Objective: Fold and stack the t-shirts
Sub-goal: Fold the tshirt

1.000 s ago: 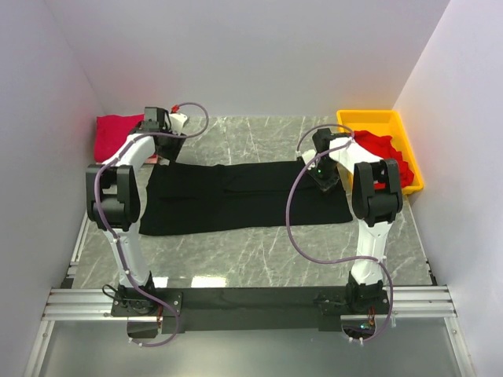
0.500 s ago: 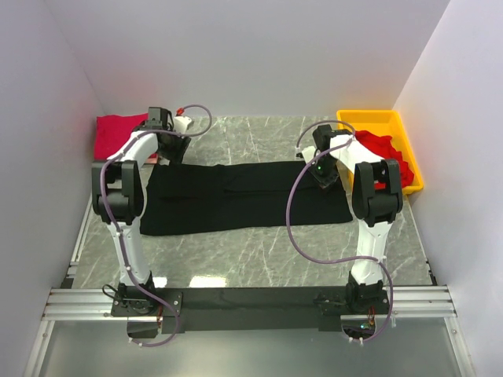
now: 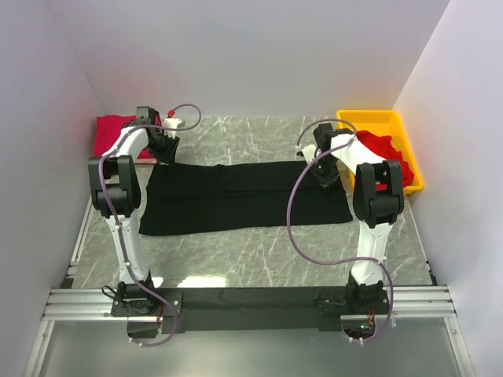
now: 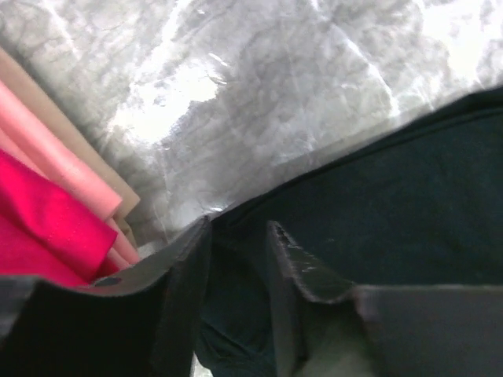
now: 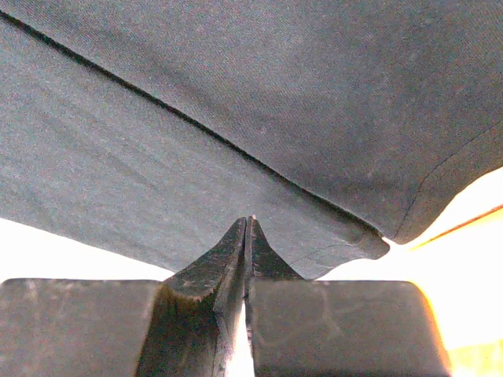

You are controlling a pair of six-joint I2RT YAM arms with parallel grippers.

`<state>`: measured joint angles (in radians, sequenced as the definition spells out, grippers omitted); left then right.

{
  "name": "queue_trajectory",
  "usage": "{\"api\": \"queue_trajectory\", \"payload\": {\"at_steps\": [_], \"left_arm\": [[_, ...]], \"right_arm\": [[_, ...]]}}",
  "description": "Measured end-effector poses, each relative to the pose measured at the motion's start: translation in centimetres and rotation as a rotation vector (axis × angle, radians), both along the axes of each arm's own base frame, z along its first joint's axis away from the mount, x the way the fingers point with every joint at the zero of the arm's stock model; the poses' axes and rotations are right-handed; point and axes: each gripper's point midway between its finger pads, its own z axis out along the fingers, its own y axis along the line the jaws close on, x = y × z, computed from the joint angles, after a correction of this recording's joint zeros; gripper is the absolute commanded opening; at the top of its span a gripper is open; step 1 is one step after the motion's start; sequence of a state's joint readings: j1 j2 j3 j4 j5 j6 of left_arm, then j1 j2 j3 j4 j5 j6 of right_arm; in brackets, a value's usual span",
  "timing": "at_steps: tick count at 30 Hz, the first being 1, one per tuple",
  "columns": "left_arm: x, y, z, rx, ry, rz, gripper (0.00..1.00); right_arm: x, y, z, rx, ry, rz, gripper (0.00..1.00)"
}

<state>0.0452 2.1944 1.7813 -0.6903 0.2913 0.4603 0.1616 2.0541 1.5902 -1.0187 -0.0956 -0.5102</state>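
The black t-shirt [image 3: 244,196] lies across the middle of the table as a long flat band. My left gripper [image 3: 167,149] is down at its far left corner. In the left wrist view this gripper [image 4: 238,225] stands part open, with the black cloth [image 4: 393,212] bunched between its jaws. My right gripper [image 3: 324,174] is at the shirt's far right end. Its jaws [image 5: 249,220] are pressed together just above the black cloth [image 5: 236,102]. One red t-shirt [image 3: 114,135] lies folded at the far left. Another red t-shirt [image 3: 385,153] is heaped in the tray.
The yellow tray [image 3: 377,120] stands at the far right by the wall. White walls close in the table on three sides. The folded red cloth [image 4: 47,228] lies right beside the left gripper's fingers. A metal rail [image 3: 251,302] runs along the near edge.
The left gripper has come down at the shirt's far left corner, and its jaws have narrowed around the cloth. The right gripper has hardly moved.
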Motion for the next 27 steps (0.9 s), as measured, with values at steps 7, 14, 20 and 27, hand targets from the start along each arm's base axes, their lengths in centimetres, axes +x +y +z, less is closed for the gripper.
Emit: {"api": "queue_trajectory", "payload": {"at_steps": [7, 14, 20, 27], "left_arm": [[-0.7, -1.0, 0.2, -0.055, 0.023, -0.041, 0.22], [-0.8, -1.7, 0.8, -0.099, 0.019, -0.077, 0.01], [-1.2, -2.2, 1.2, -0.120, 0.012, -0.106, 0.01], [-2.0, -2.0, 2.5, -0.106, -0.013, -0.107, 0.01]], "right_arm": [[0.0, -0.1, 0.0, -0.006, -0.001, 0.000, 0.05], [0.0, -0.3, 0.0, -0.016, -0.002, -0.001, 0.05], [0.1, -0.4, 0.0, -0.023, -0.003, -0.002, 0.05], [0.0, -0.3, 0.0, -0.022, -0.003, -0.005, 0.00]]}}
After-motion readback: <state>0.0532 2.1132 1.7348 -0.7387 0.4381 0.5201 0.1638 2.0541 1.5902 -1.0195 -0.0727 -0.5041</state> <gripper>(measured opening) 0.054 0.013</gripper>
